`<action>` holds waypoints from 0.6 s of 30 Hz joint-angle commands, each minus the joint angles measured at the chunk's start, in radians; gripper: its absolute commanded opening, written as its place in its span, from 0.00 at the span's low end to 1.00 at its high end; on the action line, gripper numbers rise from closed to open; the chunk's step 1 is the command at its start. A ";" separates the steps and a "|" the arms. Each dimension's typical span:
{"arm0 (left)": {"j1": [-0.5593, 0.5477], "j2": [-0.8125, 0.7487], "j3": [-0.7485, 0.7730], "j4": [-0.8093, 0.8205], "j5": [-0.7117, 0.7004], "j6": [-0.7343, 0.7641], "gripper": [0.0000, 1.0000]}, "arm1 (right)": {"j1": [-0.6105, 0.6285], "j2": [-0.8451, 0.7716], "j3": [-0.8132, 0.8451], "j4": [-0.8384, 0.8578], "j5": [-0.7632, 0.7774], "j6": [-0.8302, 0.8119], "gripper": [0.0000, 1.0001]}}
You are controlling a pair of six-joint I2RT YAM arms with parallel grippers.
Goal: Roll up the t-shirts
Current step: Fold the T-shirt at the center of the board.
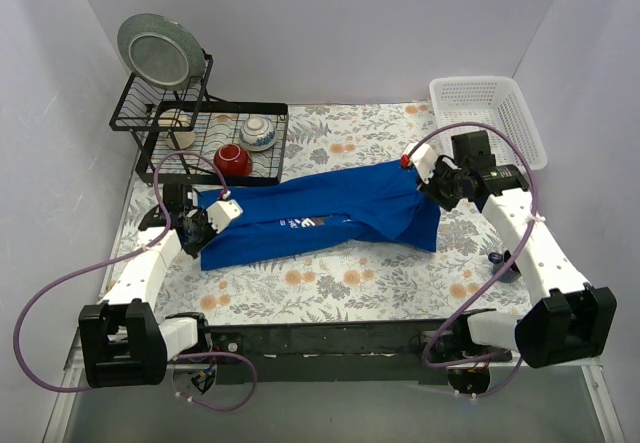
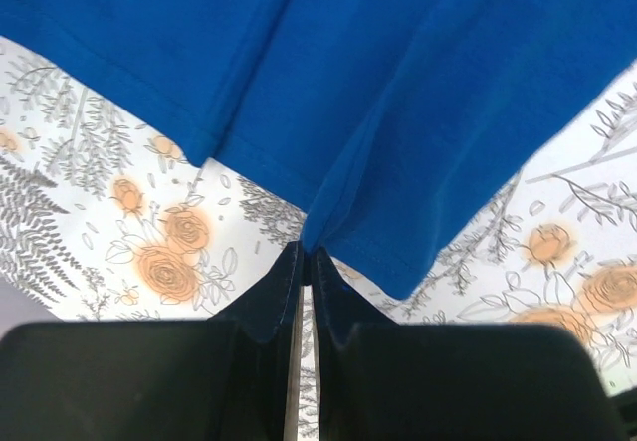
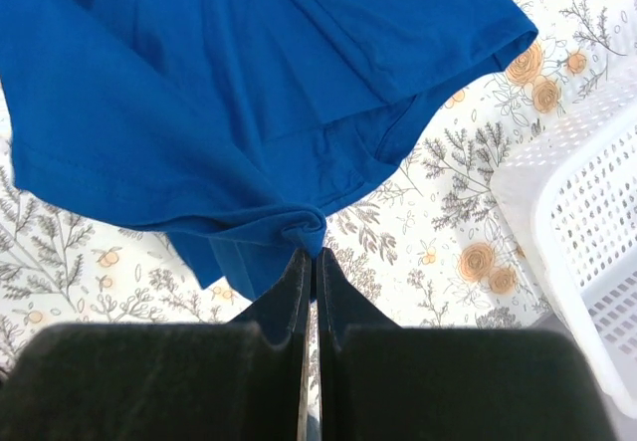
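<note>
The left hand (image 1: 205, 225) is pressed shut on a pinch of the royal-blue t-shirt (image 1: 330, 218); in its own wrist view the dark fingers (image 2: 279, 292) meet with a peak of hemmed blue cloth caught between their tips, and the fabric fans out ahead of the hand over the flowered bench (image 1: 330, 283); the right hand (image 1: 428, 185) is likewise clamped together on the t-shirt, its fingers (image 3: 289, 292) gripping a small bunched knot of cloth at a hemmed edge, with the shirt spreading ahead of it and to its left; seen from above, the t-shirt lies drawn out long and narrow between the two hands, folded lengthwise on itself, one end at the left hand and the other, wider and looser, hanging off below the right hand; a scrap of white lettering (image 1: 300, 223) shows in a gap along the fold, nearer the left hand than the right; whether the middle of the shirt rests fully on the bench or sags just above it I cannot tell; a white basket (image 1: 490, 113) stands just beyond and to the right of the right hand, apart from the shirt; beyond the left hand sits a black wire dish rack (image 1: 200, 143) holding a grey plate (image 1: 158, 50) upright, a red bowl (image 1: 232, 159) and a white patterned bowl (image 1: 258, 131); the red bowl is near the shirt's far edge, not touching it.
</note>
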 commanded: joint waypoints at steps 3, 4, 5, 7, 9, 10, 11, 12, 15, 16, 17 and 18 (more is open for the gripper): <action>0.006 0.032 0.065 0.110 -0.056 -0.062 0.00 | -0.011 0.104 0.079 0.073 -0.035 -0.033 0.01; 0.006 0.037 0.070 0.121 -0.058 -0.060 0.00 | -0.012 0.118 0.085 0.078 -0.033 -0.052 0.01; 0.006 0.043 0.074 0.123 -0.057 -0.054 0.00 | -0.014 0.142 0.090 0.085 -0.036 -0.061 0.01; 0.006 0.066 0.088 0.127 -0.060 -0.053 0.00 | -0.014 0.167 0.099 0.111 -0.041 -0.079 0.01; 0.006 0.086 0.101 0.127 -0.069 -0.050 0.00 | -0.014 0.213 0.126 0.122 -0.041 -0.084 0.01; 0.006 0.103 0.102 0.129 -0.075 -0.048 0.00 | -0.014 0.228 0.139 0.124 -0.041 -0.084 0.01; 0.007 0.110 0.105 0.130 -0.079 -0.045 0.00 | -0.014 0.262 0.154 0.125 -0.043 -0.084 0.01; 0.007 0.115 0.105 0.132 -0.083 -0.040 0.00 | -0.015 0.277 0.168 0.127 -0.044 -0.084 0.01; 0.007 0.126 0.107 0.150 -0.098 -0.036 0.00 | -0.020 0.337 0.211 0.141 -0.047 -0.081 0.01; 0.006 0.129 0.107 0.153 -0.104 -0.033 0.00 | -0.018 0.349 0.234 0.145 -0.047 -0.081 0.01; 0.004 0.137 0.107 0.156 -0.106 -0.033 0.00 | -0.018 0.378 0.245 0.150 -0.050 -0.081 0.01; 0.006 0.141 0.107 0.156 -0.107 -0.031 0.00 | -0.020 0.392 0.257 0.151 -0.052 -0.083 0.01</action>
